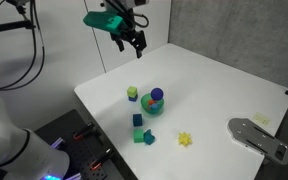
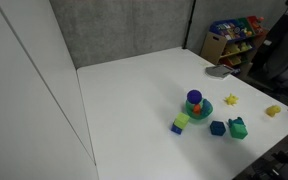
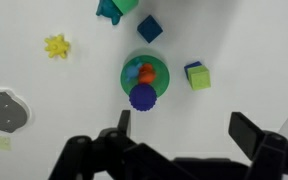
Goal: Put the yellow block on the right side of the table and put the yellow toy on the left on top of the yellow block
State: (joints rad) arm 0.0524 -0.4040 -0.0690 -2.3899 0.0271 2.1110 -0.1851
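You are hovering the gripper (image 1: 132,44) high over the table (image 1: 224,80), with its jaws spread wide and holding nothing.

In the wrist view the parted fingers (image 3: 249,132) are framing the scene from above. The yellow block (image 3: 199,77) is sitting just beside the teal bowl (image 3: 126,72), which is holding a purple ball (image 3: 143,97). The yellow toy (image 3: 56,46) is lying well apart on the bowl's other side. A blue cube (image 3: 149,28) is resting near the bowl, with teal blocks (image 3: 112,8) beyond it.

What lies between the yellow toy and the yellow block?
A green bowl lies between the yellow toy and the yellow block, clearest in the wrist view.
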